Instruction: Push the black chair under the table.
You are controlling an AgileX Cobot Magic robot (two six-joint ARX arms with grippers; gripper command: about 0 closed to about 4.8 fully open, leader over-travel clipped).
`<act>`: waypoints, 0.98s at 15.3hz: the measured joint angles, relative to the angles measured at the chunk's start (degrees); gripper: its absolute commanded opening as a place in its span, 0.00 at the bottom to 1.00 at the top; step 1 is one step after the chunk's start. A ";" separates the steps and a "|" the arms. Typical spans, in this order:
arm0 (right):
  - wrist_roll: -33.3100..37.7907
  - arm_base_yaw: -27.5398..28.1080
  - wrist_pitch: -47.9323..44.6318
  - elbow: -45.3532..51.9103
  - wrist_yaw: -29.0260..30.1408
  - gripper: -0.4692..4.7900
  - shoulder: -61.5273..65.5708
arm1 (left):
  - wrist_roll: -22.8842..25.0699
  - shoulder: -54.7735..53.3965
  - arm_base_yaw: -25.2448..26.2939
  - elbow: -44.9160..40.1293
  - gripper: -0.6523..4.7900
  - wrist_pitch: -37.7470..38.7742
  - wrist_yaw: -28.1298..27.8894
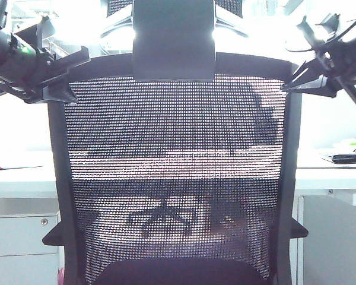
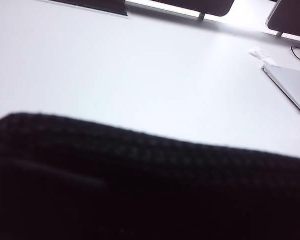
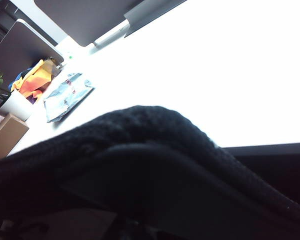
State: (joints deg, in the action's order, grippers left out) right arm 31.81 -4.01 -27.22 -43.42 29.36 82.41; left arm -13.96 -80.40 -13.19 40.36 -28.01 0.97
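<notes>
The black chair [image 1: 172, 178] fills the exterior view from behind, with its mesh back and its headrest bracket [image 1: 173, 41] at the top middle. The white table [image 1: 18, 175] runs behind it and shows through the mesh. My left gripper [image 1: 78, 77] is at the back's upper left corner, fingers closed. At the upper right corner, my right gripper [image 1: 295, 65] is also closed. In both wrist views the chair's dark top edge [image 2: 140, 190] [image 3: 140, 155] covers the jaws, with the table top [image 2: 115, 75] [image 3: 215, 75] beyond it.
A drawer cabinet [image 1: 18, 237] with a round lock stands under the table at left. A black case [image 1: 347, 158] lies on the desk at right. Further off are monitor feet [image 2: 190, 7], a flat grey device [image 2: 290, 85], a silver packet [image 3: 67, 95], a plant pot [image 3: 12, 105] and a cardboard box [image 3: 5, 135].
</notes>
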 measured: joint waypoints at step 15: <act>-0.22 -2.12 -3.08 -10.64 -1.22 0.08 12.17 | 1.22 -11.34 0.31 9.42 0.11 -3.06 0.94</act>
State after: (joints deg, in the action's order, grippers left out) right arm 31.59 -6.13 -30.30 -54.06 28.14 94.59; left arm -12.73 -91.74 -12.88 49.78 -31.07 1.91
